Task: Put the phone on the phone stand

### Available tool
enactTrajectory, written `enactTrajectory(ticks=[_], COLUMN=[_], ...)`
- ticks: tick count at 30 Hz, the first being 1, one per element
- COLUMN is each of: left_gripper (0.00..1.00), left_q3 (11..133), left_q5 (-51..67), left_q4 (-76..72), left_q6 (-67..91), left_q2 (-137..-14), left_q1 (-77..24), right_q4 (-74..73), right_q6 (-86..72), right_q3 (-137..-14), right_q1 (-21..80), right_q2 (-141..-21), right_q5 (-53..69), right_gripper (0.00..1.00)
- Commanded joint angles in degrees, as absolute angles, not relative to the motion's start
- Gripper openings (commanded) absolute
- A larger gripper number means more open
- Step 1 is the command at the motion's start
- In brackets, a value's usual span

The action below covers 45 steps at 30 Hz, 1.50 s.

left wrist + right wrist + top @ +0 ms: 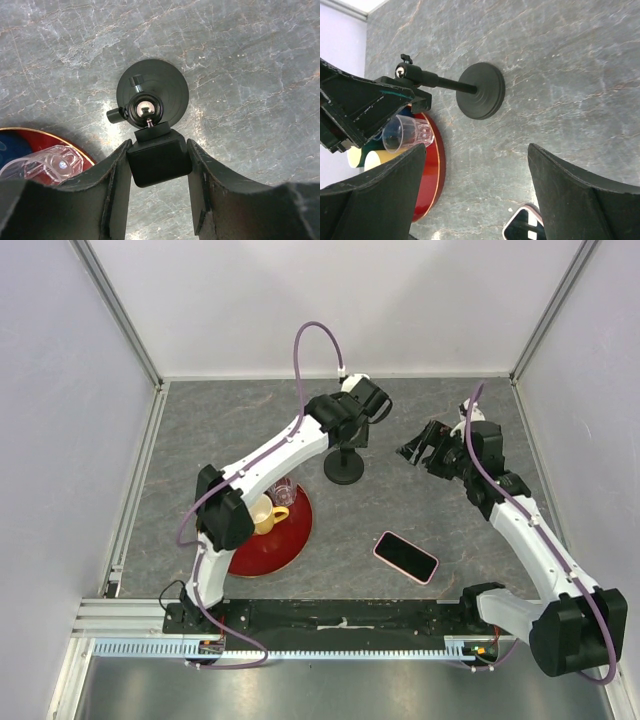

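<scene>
The phone stand stands upright at the table's middle, with its round black base (344,470) on the table. My left gripper (351,440) is above it, shut on the stand's small clamp head (159,159); both fingers (118,170) touch its sides, over the base (165,85). The phone (406,556), black screen up with a pink rim, lies flat on the table at the near right, apart from both grippers. My right gripper (420,448) hangs open and empty right of the stand. Its view shows the stand (481,91) sideways and a corner of the phone (522,227).
A red round tray (290,545) lies left of the stand, holding a yellow mug (265,515) and a clear plastic cup (283,490). The cup (45,162) and the tray rim (432,165) also show in the wrist views. Walls enclose the table.
</scene>
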State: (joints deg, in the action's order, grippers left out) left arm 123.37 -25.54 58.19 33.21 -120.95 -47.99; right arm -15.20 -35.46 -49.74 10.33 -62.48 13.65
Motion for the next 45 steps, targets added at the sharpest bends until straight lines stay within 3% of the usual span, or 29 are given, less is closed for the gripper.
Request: enactTrajectory(ticks=[1, 8, 25, 36, 44, 45], left_gripper=[0.02, 0.02, 0.02, 0.02, 0.02, 0.06], left_q3=[113.1, 88.5, 51.4, 41.2, 43.8, 44.7], left_q5=[-24.0, -17.3, -1.6, 7.8, 13.4, 14.4], left_q4=[47.5, 25.6, -23.7, -48.8, -43.1, -41.9], left_q6=[36.5, 42.9, 54.2, 70.4, 68.6, 68.6], left_q2=[-114.5, -101.1, -90.7, -97.7, -97.5, -97.7], left_q1=[-48.1, -46.0, -37.3, -32.8, -29.9, -29.5], right_q4=[-7.0, 2.9, 9.1, 9.9, 7.9, 7.8], right_q6=[-40.6, -47.2, -52.1, -52.0, -49.3, -48.9], right_q3=[-46.8, -42.5, -39.4, -37.2, -37.4, -37.5], right_q1=[10.1, 10.1, 10.0, 10.1, 10.1, 10.1], right_q2=[-64.0, -65.0, -65.7, -65.3, -65.3, -65.4], right_q5=[21.2, 24.7, 25.8, 26.0, 26.8, 27.0], right_gripper=[0.89, 0.88, 0.87, 0.87, 0.87, 0.87])
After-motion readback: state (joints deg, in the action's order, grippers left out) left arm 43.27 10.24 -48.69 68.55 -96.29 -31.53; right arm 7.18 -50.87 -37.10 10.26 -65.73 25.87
